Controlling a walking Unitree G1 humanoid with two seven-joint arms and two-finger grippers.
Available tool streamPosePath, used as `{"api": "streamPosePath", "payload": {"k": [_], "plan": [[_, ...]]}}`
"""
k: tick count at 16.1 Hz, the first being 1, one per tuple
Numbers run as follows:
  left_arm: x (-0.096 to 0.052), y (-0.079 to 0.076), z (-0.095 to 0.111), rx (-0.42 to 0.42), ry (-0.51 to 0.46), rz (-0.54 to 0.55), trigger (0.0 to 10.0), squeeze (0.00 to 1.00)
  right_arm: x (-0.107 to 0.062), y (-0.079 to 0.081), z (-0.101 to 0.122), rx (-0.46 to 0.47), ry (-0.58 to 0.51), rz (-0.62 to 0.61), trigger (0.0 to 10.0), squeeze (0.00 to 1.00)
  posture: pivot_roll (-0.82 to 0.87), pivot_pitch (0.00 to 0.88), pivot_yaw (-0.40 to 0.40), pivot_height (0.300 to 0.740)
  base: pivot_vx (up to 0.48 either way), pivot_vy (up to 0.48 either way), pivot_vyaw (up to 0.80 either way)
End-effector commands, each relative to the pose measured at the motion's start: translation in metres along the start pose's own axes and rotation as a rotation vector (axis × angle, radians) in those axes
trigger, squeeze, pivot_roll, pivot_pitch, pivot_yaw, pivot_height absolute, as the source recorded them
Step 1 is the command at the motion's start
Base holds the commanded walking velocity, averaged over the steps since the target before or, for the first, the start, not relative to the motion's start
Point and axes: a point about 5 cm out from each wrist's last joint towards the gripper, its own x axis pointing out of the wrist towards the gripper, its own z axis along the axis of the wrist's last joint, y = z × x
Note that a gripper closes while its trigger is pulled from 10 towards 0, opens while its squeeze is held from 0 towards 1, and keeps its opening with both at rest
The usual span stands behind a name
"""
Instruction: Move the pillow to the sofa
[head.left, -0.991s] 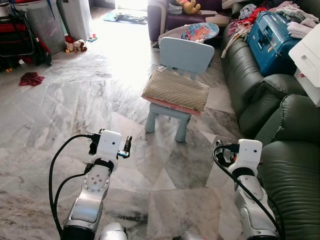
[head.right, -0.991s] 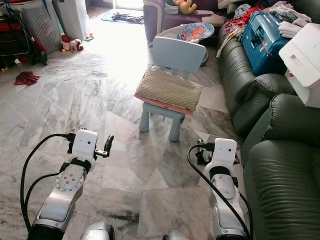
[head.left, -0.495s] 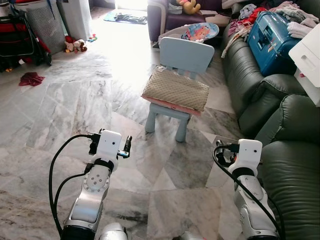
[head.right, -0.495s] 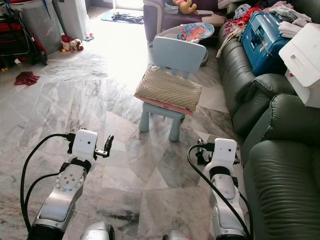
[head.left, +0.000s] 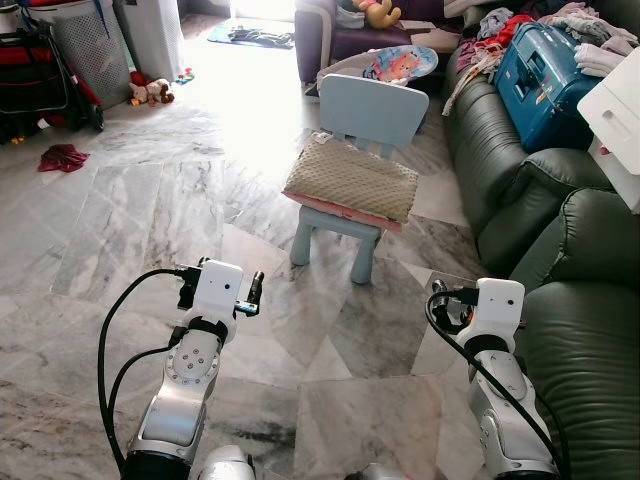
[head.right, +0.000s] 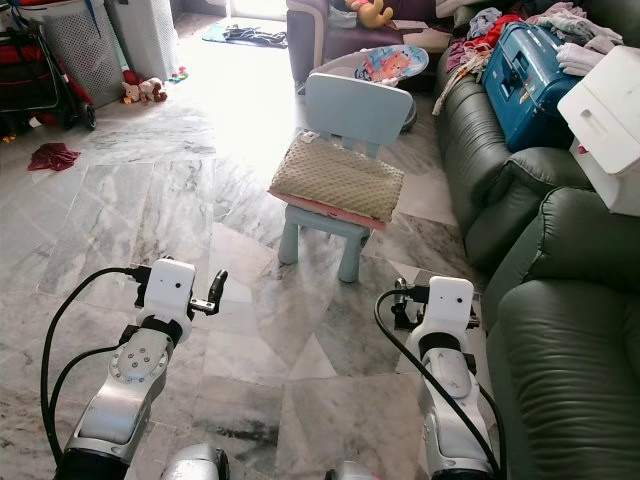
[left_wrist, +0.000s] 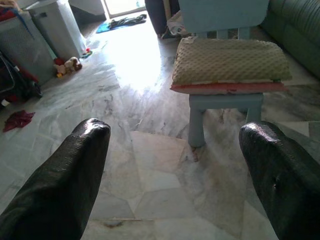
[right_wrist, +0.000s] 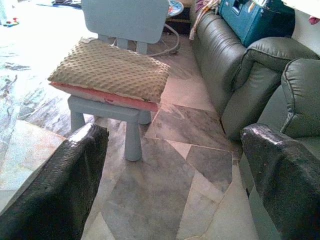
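Observation:
A beige dotted pillow (head.left: 351, 178) with a pink underside lies on the seat of a small light-blue chair (head.left: 372, 108) ahead of me on the marble floor. The dark green leather sofa (head.left: 520, 200) runs along my right side. My left gripper (left_wrist: 175, 150) is open, held low and short of the chair, with the pillow (left_wrist: 230, 61) ahead of it and to the right. My right gripper (right_wrist: 180, 160) is open too, held close to the sofa arm (right_wrist: 250, 65), and the pillow (right_wrist: 110, 70) sits ahead of it. Nothing is between either pair of fingers.
A blue case (head.left: 540, 80), clothes and a white box (head.left: 618, 120) crowd the far sofa seats. A purple armchair (head.left: 330, 30) and a baby bouncer (head.left: 400, 62) stand behind the chair. A stroller (head.left: 35, 80), bins, toys and a red cloth (head.left: 62, 157) lie far left.

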Motion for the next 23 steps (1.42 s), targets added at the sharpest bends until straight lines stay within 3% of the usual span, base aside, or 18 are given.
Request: {"api": "streamPosePath", "payload": {"k": [1,3,6,18,23], "plan": [[-0.001,0.000,0.003,0.003,-0.008,-0.002,10.0,0.00,0.000,-0.002,0.003,-0.004,-0.006,-0.006,10.0,0.00,0.04,0.000,-0.048,0.740,0.000,0.000,0.00],[-0.002,0.001,0.003,0.013,-0.012,-0.002,10.0,0.00,-0.001,-0.002,0.003,0.002,-0.008,-0.004,10.0,0.00,0.00,0.000,0.000,0.740,0.000,0.000,0.00],[0.018,0.002,0.029,0.013,-0.065,-0.048,10.0,0.00,-0.008,-0.014,0.009,0.070,-0.026,-0.051,10.0,0.00,-0.01,0.000,-0.022,0.740,0.000,0.000,0.00],[0.019,0.002,0.031,0.000,-0.055,-0.046,10.0,0.00,-0.012,-0.016,0.014,0.086,-0.035,-0.084,10.0,0.00,-0.03,0.000,0.012,0.740,0.000,0.000,0.00],[0.028,-0.011,0.039,0.006,-0.072,-0.120,10.0,0.00,-0.020,-0.022,0.014,0.103,-0.041,-0.139,10.0,0.00,-0.09,0.000,0.065,0.740,0.000,0.000,0.00]]}}
